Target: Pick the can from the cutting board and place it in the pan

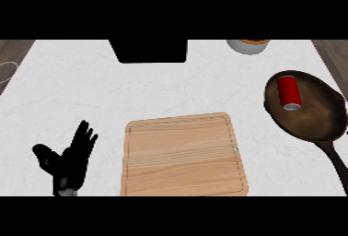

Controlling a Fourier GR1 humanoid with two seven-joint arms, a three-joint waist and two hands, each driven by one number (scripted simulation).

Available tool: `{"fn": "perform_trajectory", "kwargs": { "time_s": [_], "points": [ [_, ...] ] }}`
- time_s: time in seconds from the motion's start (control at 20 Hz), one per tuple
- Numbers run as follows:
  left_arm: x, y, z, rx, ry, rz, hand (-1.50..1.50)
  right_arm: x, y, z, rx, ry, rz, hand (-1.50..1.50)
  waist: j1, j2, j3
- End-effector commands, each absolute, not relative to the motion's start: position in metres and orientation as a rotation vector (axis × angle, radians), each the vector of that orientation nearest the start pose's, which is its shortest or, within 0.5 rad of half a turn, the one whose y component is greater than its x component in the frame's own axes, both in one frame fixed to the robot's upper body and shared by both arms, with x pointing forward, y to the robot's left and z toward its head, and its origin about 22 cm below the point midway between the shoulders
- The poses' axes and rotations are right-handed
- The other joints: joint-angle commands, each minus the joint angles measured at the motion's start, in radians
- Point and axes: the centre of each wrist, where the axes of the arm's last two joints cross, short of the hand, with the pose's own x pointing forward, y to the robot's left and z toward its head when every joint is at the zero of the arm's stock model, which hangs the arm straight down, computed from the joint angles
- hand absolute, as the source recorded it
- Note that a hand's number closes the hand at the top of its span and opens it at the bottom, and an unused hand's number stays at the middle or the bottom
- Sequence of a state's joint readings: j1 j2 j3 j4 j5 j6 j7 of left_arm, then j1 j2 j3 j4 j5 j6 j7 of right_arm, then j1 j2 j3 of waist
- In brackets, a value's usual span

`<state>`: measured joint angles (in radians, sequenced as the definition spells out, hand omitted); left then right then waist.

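White stone counter [81, 92] filled the view, with a wooden cutting board [183, 156] near the middle and a dark pan [316, 122] at the right. At the near left, the left hand [71, 161] rested open, fingers up, holding nothing; the right hand was out of sight. The red can [289, 92] lay on its side in the pan's far part. The placing looked done, so the next move likely called only for keeping clear.
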<state>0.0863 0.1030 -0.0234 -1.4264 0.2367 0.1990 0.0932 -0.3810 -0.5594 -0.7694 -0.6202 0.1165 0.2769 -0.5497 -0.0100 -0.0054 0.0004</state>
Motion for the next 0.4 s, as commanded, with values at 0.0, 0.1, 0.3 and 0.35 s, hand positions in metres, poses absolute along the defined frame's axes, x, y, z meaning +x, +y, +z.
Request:
{"fn": "perform_trajectory", "kwargs": {
  "time_s": [0.0, 0.1, 0.3, 0.35],
  "points": [
    [0.194, 0.253, -0.05, 0.088, -1.232, 0.28, 0.0, 0.23, -0.504, 0.007, -0.483, -1.666, -0.177, -1.5, 0.001, 0.0, -0.002],
    [0.212, 0.26, -0.035, 0.086, -1.214, 0.273, 0.0, 0.205, -0.5, 0.003, -0.513, -1.674, -0.212, -1.5, -0.008, -0.001, -0.002],
    [0.222, 0.254, -0.046, 0.068, -1.22, 0.274, 0.0, 0.186, -0.486, 0.017, -0.553, -1.663, -0.211, -1.5, 0.001, 0.003, -0.001],
    [0.225, 0.25, -0.047, 0.074, -1.223, 0.268, 0.0, 0.179, -0.489, 0.025, -0.549, -1.651, -0.197, -1.5, 0.001, 0.003, -0.001]
  ]
}}
